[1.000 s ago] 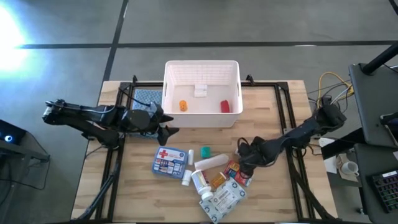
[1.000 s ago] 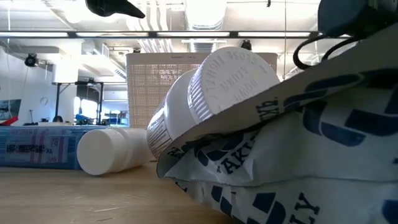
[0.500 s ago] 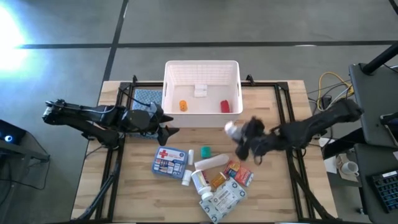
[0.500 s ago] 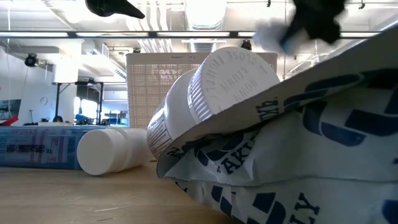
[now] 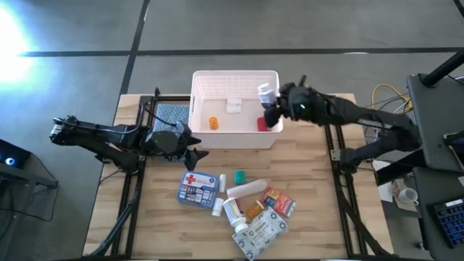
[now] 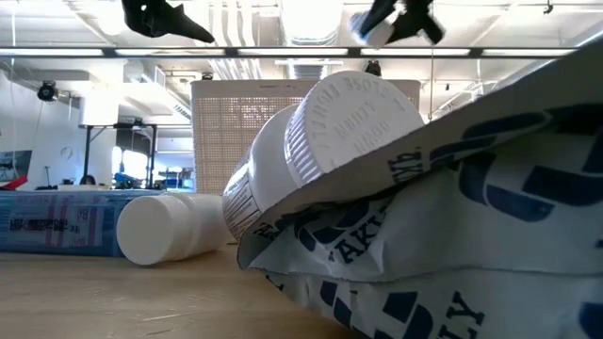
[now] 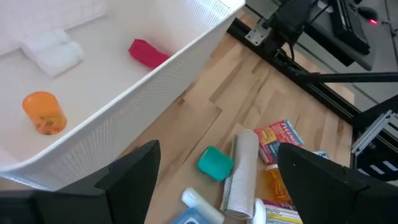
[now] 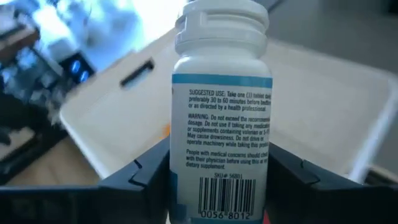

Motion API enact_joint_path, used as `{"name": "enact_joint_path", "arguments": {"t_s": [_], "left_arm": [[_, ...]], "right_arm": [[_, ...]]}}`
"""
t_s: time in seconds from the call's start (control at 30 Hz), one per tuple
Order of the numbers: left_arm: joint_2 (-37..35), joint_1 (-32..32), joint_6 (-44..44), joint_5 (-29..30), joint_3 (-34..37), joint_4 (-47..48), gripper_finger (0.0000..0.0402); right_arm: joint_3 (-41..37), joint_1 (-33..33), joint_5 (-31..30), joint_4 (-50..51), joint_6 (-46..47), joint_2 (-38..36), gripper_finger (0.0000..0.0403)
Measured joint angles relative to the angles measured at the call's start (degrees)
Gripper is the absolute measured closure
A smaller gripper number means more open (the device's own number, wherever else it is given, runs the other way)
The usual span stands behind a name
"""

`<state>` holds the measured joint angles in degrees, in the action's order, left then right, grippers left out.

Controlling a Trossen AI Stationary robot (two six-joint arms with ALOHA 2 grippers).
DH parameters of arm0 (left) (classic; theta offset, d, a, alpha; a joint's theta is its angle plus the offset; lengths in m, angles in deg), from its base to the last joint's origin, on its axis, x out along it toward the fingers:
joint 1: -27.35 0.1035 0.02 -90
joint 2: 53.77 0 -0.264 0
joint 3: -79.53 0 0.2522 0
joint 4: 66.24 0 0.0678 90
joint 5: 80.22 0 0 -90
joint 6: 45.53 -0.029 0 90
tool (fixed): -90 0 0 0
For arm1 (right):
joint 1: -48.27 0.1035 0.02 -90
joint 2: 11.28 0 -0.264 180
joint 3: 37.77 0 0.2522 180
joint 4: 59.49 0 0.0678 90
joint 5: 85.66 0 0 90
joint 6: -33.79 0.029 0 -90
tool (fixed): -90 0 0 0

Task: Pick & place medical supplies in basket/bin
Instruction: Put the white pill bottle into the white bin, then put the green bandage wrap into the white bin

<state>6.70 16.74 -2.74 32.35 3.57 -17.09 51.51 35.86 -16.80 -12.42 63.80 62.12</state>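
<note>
Standing at the table's [image 5: 152, 239] far edge, one white bin [image 5: 235, 80] with ribbed walls and a rolled rim holds three items: an orange vial [image 5: 213, 123], a red piece [image 5: 262, 124] and a small white pack [image 5: 233, 106]. One blue cloth [image 5: 168, 114] lies beside its left wall. Roughly nine supplies cluster at the near middle, among them one first-aid box [image 5: 198, 188], one grey-white pack [image 5: 259, 233], one white tube [image 5: 246, 190] and one teal cap [image 5: 240, 176]; bare wood lies open on both sides. The right gripper [image 5: 274, 107], over the bin's right rim, clamps one white pill bottle [image 8: 221, 118] with blue band, printed label and barcode. The left gripper [image 5: 194, 143], fingers spread and empty, hovers near the bin's front left corner.
</note>
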Motion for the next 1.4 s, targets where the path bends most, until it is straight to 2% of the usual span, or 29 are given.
{"name": "enact_joint_path", "arguments": {"t_s": [0.1,0.17,0.4,0.53,0.63,0.77,0.9,1.03,1.13,1.3,1.4], "left_arm": [[0.0,-0.1,0.0,0.0,0.0,0.0,0.0100],[0.0,-0.4,0.0,-0.1,0.0,0.0,0.0100],[0.0,-2.9,3.1,-0.2,0.7,1.2,0.0100],[0.0,-3.6,10.4,-0.3,2.7,4.4,0.0100],[0.1,-3.7,18.6,-0.5,5.5,4.7,0.0100],[0.8,-4.0,25.4,-0.5,9.5,4.4,0.0100],[2.7,-5.3,23.3,-1.6,11.9,4.2,0.0104],[5.0,-6.7,17.6,-6.7,13.6,4.2,0.0108],[6.2,-6.9,19.4,-9.0,14.1,4.1,0.0109],[7.4,-6.9,20.9,-9.0,13.6,3.6,0.0109],[7.4,-6.9,20.6,-9.0,13.5,3.5,0.0109]], "right_arm": [[3.3,-2.8,7.3,2.8,-0.5,4.0,0.0193],[5.5,-3.6,9.5,6.1,-2.3,6.1,0.0177],[10.8,-2.9,8.6,12.0,-9.2,9.0,0.0136],[11.4,-1.1,4.0,13.6,-9.3,7.1,0.0120],[11.4,0.0,0.2,17.3,-6.6,5.2,0.0111],[11.3,1.2,-0.5,25.6,-0.9,3.2,0.0102],[10.7,3.4,-0.6,33.2,2.5,1.7,0.0097],[8.9,6.1,-1.1,36.1,4.5,0.5,0.0098],[7.1,8.2,-0.8,37.1,8.3,0.0,0.0099],[2.9,10.6,5.6,37.9,15.0,0.3,0.0097],[-0.5,13.0,6.7,37.9,17.5,0.2,0.0100]]}}
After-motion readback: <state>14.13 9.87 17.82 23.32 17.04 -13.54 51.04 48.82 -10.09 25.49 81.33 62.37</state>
